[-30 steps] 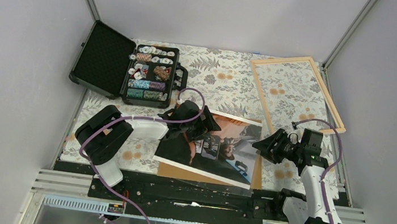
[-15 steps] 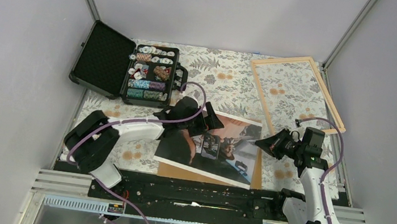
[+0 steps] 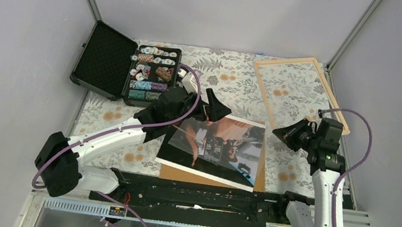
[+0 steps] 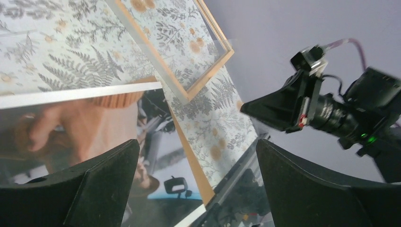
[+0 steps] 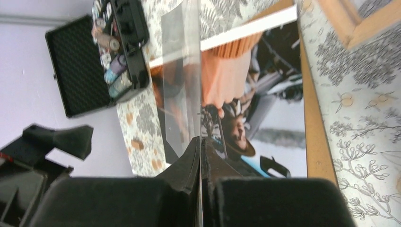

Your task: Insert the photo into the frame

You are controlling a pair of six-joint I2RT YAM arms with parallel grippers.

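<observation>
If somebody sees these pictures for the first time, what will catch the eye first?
The big dark photo with its white border, lying at the near middle of the table. Next, the open black case of coloured chips at the far left and the light-wood frame at the far right. By the photo's far edge the left gripper is open, and the right gripper pinches a clear sheet.

Case (image 3: 101,58): stood open at far left, chips (image 3: 150,86) in rows.
Backing board (image 3: 261,176): lay flat, only edges showing.
Desk (image 3: 231,82): bore fern-and-flower print.
</observation>
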